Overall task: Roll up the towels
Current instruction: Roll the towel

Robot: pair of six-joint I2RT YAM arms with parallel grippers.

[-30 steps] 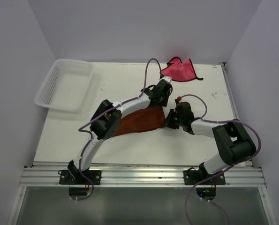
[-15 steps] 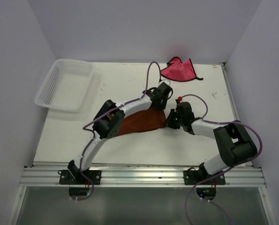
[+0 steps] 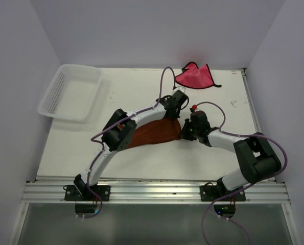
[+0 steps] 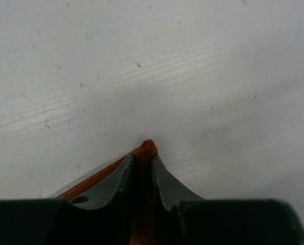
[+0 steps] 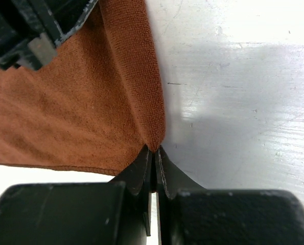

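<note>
The rust-orange towel [image 3: 154,132] lies mid-table, partly under the left arm. My left gripper [image 3: 179,111] is shut on its far right corner; in the left wrist view a tip of orange cloth [image 4: 147,148] sticks out between the closed fingers [image 4: 122,176]. My right gripper [image 3: 183,131] is shut on the towel's near right corner, and the right wrist view shows the fuzzy orange cloth [image 5: 80,117] pinched at the fingertips [image 5: 141,168]. The bright pink-red towel [image 3: 195,76] with dark edging lies crumpled at the back of the table, apart from both grippers.
A white mesh basket [image 3: 72,92] stands at the back left, hanging over the table's left edge. White walls close in the table on three sides. A metal rail [image 3: 152,191] runs along the near edge by the arm bases.
Both grippers, holding the towel's right corners, have shifted slightly; the left gripper drew a little nearer and the towel's right edge moved with them.
</note>
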